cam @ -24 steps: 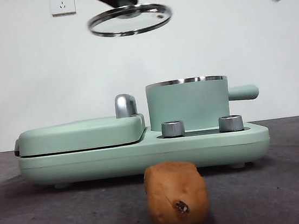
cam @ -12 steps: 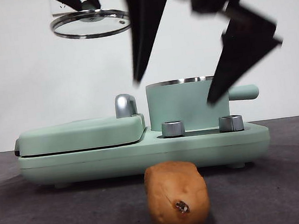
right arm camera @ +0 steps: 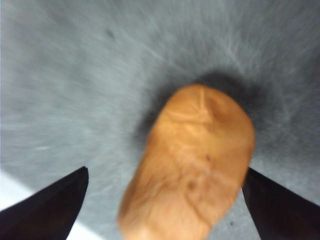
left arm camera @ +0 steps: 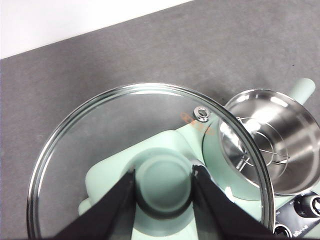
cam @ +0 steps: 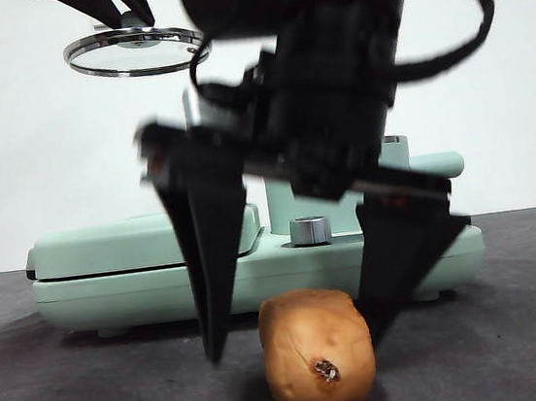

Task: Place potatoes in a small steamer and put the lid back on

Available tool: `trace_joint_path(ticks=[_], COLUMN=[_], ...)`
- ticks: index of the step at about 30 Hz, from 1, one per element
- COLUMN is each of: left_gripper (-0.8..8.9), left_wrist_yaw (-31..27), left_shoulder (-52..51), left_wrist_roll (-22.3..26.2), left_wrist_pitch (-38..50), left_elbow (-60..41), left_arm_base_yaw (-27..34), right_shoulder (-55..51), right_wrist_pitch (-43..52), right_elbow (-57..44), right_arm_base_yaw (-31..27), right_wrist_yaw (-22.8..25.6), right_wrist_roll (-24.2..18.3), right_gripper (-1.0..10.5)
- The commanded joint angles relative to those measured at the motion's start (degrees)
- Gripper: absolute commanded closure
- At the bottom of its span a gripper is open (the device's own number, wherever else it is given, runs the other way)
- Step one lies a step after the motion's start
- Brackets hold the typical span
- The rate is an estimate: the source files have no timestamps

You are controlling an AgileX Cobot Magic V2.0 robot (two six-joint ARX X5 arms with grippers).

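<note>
The right gripper (cam: pixel 290 340) straddles the potato (cam: pixel 319 362), jaws wide apart, seemingly not touching through the blur. The left gripper (left arm camera: pixel 162 182) clamps the lid (left arm camera: pixel 100 130) knob aloft.

Both arms all black: right gripper (cam: pixel 290 340) w/ long tapered pointed jaws, looped black cable (cam: pixel 465 10) on body.

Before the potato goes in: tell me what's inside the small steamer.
Left wrist view shows the small steamer uncovered, a bare wire rack on its steel floor, no food. The held lid hides part of its near edge.
</note>
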Motion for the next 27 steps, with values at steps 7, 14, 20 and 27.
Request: trace_joint_path(ticks=[7, 14, 20, 27], left_gripper=[7.98, 7.98, 7.98, 7.98], left_wrist_yaw=[0.6, 0.6, 0.6, 0.6], left_shoulder=[-0.2, -0.2, -0.2, -0.2], left_wrist_roll=[0.3, 0.3, 0.3, 0.3], left_wrist_pitch=[1.4, 1.4, 1.4, 1.4], left_elbow=[1.9, 1.9, 1.9, 1.9], left_arm_base_yaw=[0.1, 0.1, 0.1, 0.1], right_shoulder=[2.7, 2.5, 2.6, 9.8], right_wrist_pitch=[-0.5, -10.5, -19.5, -27.9], right_elbow=[1.5, 12.2, 28.2, 50.1], right_arm_base_yaw=[1.2, -1.3, -10.3, -23.2], right_wrist_yaw=[0.2, 0.7, -0.1, -1.3], right_wrist_roll=[0.6, -4.4, -7.9, -15.6], right_gripper=[9.4, 9.4, 9.4, 9.4])
